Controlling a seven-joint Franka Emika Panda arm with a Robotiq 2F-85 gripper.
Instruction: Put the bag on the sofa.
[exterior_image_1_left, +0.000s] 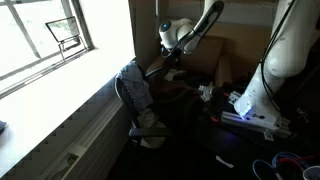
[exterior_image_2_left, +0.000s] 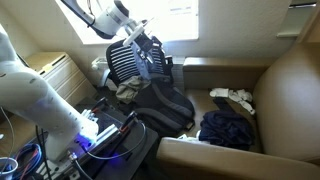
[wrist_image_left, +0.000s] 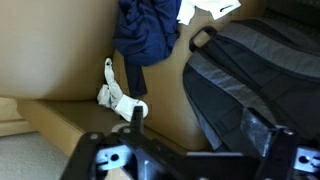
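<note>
we see the bag (wrist_image_left: 250, 75) as a soft black and grey backpack with a looped carry handle, slumped on the brown sofa (wrist_image_left: 60, 50) at the right of the wrist view. the gripper (wrist_image_left: 185, 160), at the bottom edge, is spread wide and empty, well above the bag. the bag's right side and the gripper's lower part are cut off.
</note>
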